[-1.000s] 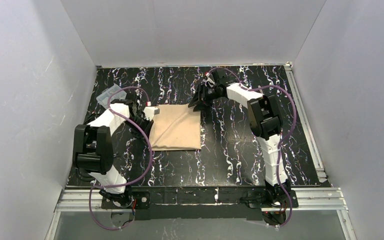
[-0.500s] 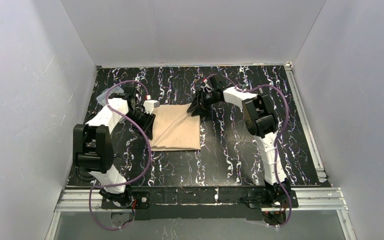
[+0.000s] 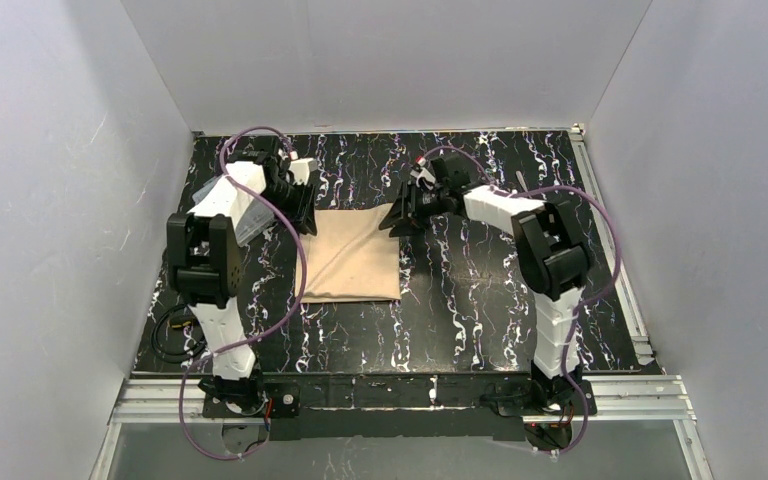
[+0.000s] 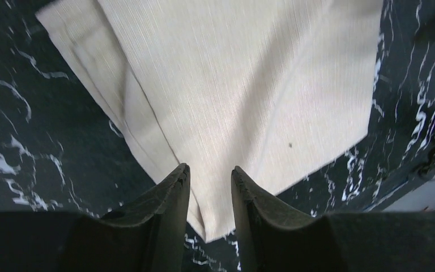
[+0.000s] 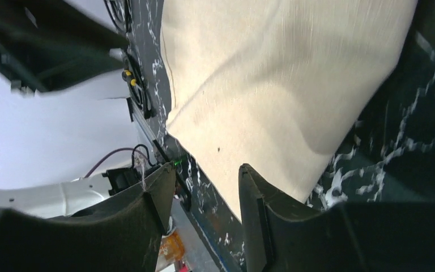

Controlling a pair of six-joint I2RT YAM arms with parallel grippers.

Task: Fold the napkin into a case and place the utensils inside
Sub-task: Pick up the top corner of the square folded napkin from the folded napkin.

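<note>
The napkin [image 3: 350,255] lies flat on the dark marbled table as a folded tan rectangle, layered along its left edge [image 4: 119,113]. My left gripper [image 3: 303,212] hovers over its far-left corner. In the left wrist view this gripper [image 4: 210,173] is open, and the cloth corner shows below the gap, held by neither finger. My right gripper [image 3: 400,218] is at the far-right corner of the napkin [image 5: 272,85]. In its wrist view it [image 5: 207,170] stands open and holds nothing. The utensils do not show clearly in any view.
A clear plastic box [image 3: 210,192] sits at the far left, partly behind the left arm. White walls close in the table on three sides. An aluminium rail [image 3: 410,395] runs along the near edge by the arm bases.
My left gripper has opened and let go of the napkin's left corner, and the left arm has swung toward the back of the table. The right gripper stays open by the far-right corner.
</note>
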